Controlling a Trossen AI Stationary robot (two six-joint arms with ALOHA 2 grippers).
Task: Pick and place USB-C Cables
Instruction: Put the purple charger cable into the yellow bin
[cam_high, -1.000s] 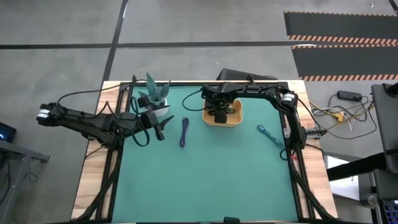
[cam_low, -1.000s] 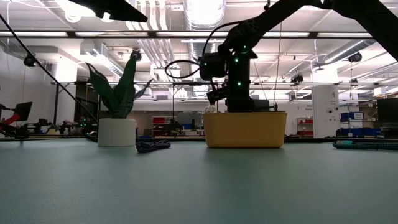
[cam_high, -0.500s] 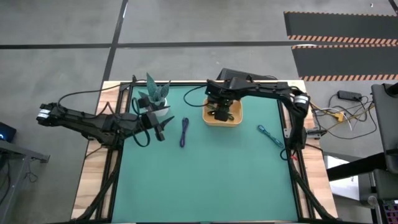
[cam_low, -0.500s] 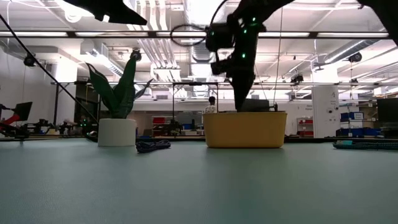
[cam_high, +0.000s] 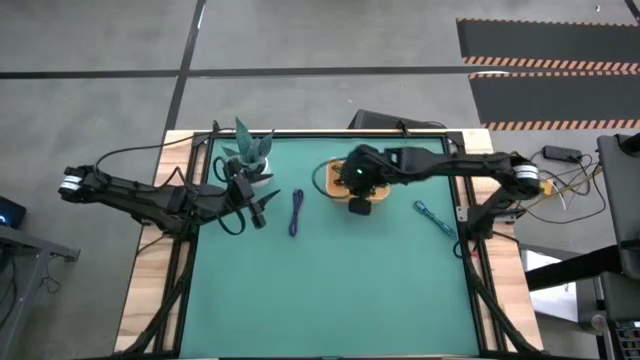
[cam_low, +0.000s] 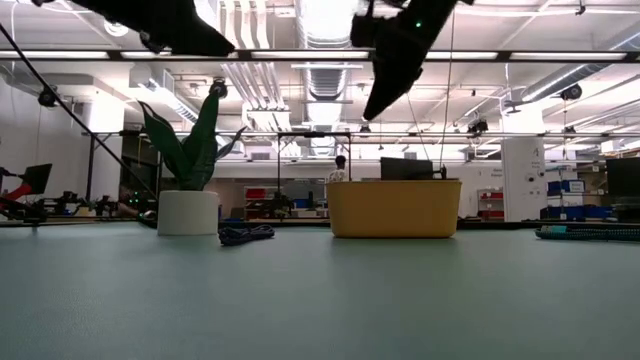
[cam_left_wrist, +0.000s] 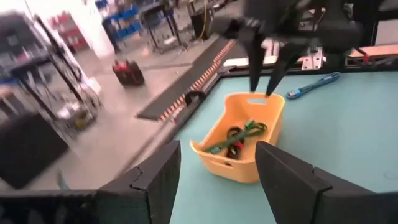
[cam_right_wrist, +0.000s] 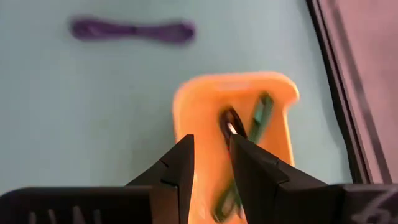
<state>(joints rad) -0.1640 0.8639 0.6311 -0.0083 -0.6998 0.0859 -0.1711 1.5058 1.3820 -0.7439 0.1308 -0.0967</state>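
The orange tray stands near the table's far edge. In the left wrist view a green cable and a black-with-red cable lie inside it. The dark blue cable lies on the mat left of the tray, and the teal cable lies to its right. My right gripper hangs open high above the tray, holding nothing. My left gripper is open beside the plant pot, left of the dark blue cable.
A potted plant in a white pot stands at the far left of the mat, next to my left arm. The near half of the green mat is bare. The room's benches and shelves show beyond the table.
My right gripper has risen straight up out of the orange tray, from down between its walls to well above its rim, and has drawn slightly toward the near edge. The green and black-with-red cables stay in the tray.
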